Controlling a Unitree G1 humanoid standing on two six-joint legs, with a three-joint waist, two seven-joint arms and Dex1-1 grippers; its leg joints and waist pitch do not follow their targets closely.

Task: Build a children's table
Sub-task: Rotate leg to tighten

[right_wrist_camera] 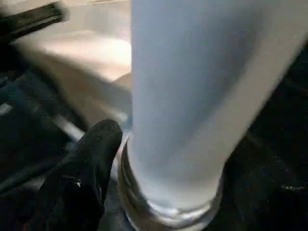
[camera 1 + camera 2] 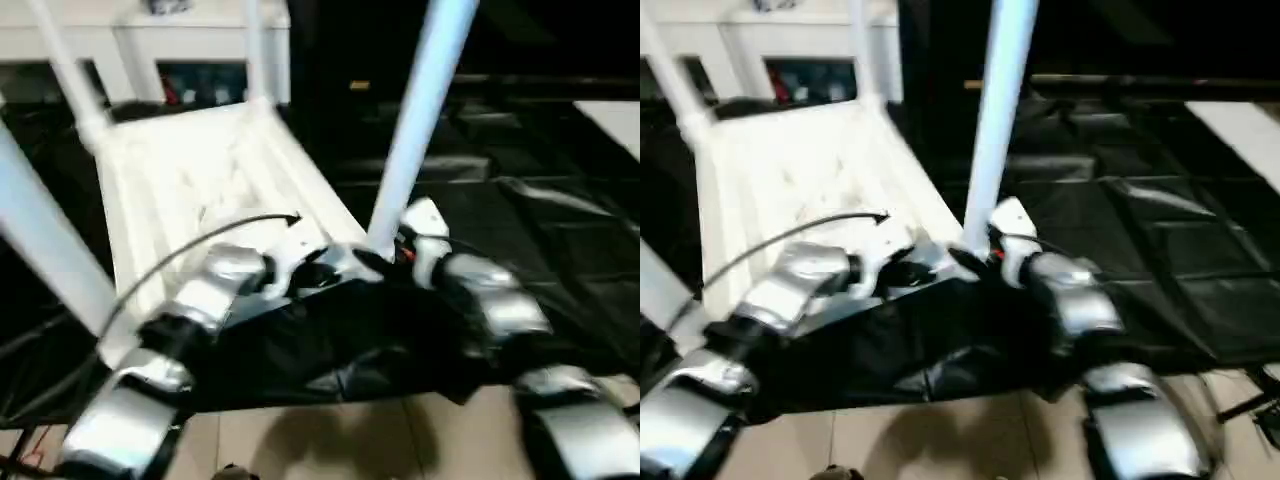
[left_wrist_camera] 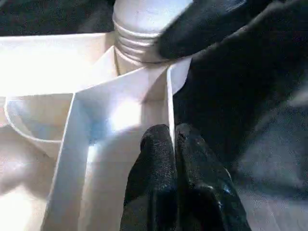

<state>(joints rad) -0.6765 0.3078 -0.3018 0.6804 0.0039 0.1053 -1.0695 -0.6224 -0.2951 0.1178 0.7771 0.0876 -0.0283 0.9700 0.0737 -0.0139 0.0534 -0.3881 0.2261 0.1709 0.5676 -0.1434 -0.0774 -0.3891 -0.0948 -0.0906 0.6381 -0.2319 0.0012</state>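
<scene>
L end effector [image 3: 172, 144] pinching tabletop rib [image 3: 169, 103]

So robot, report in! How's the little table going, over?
Left gripper shut on tabletop rib. Right gripper at near right leg, fingers around its threaded base. Four legs standing in their corners. Nothing in the way.

Tabletop [image 2: 190, 180] on black sheet [image 2: 560, 240]

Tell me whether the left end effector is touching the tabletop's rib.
Touching. In the left wrist view the left end effector has its two black fingers closed on the tabletop's thin upright rib.
</scene>
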